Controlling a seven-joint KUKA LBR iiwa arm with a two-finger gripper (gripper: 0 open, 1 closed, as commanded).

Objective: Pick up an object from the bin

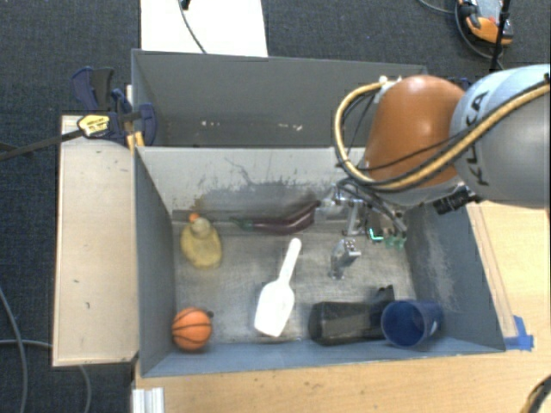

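Observation:
My gripper [343, 256] hangs low over the bin floor right of centre, under the arm's orange cover. To its left a white scoop [279, 296] lies with its handle pointing up toward the gripper. A dark purple, eggplant-like thing [277, 221] lies along the back wall, its right end close to the gripper's upper part. Below the gripper, a black mesh-like object [345, 322] lies by the front wall, with a blue cup [408, 323] on its side touching its right end.
A yellow squash-shaped toy [201, 244] stands at the left wall, and an orange basketball-like ball [192, 329] sits in the front left corner. Bare floor shows between the scoop and the gripper. The arm covers the bin's back right corner.

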